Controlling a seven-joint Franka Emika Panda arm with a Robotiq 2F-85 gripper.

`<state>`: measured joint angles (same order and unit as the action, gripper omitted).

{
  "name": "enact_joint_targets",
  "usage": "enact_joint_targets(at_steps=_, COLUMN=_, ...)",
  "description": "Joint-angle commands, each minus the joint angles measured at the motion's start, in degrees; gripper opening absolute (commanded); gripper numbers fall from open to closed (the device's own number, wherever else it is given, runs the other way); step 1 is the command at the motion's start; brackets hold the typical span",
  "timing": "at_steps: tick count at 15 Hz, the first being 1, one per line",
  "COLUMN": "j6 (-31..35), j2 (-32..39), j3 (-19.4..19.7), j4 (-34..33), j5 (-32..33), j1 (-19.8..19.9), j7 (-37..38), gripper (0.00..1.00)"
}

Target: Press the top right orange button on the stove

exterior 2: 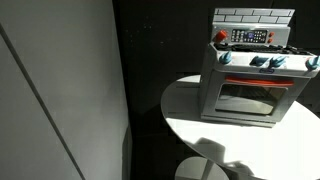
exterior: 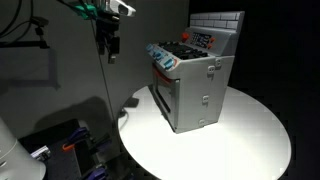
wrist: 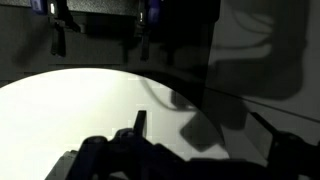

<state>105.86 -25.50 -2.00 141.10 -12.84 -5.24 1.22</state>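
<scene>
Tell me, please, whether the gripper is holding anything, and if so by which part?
Nothing is held: the gripper is open, its jaws apart and empty, up in the air away from the stove.

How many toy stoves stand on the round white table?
1. The stove stands on the round table, in both exterior views. No second one shows, though darkness may hide more.

The stove (exterior: 195, 85) (exterior 2: 255, 85), a small grey boxy toy oven, stands upright on a white round table (exterior: 250, 130). A white brick-pattern back panel (exterior 2: 253, 16) rises behind its dark cooktop. The windowed front door (exterior 2: 248, 97) is shut, with a row of knobs (exterior 2: 255, 61) above it. An orange-red button (exterior 2: 222, 36) sits at one end of the control strip.
</scene>
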Motion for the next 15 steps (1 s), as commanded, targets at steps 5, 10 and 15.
enact_joint_targets(at_steps=5, j6=3.75, j2=1.87, j3=-1.59, j4=-8.3, j5=7.14, j1=3.82, j7=6.37, gripper=1.0)
enact_joint_targets(at_steps=10, j6=9.26, j2=4.86, j3=-1.78, j4=-12.11, j5=12.82, j1=6.27, j7=11.27, gripper=1.0)
enact_joint_targets(at_steps=15, j6=15.4, j2=8.95, j3=-1.72, j4=-15.75, j5=20.02, j1=9.04, j7=16.78, gripper=1.0)
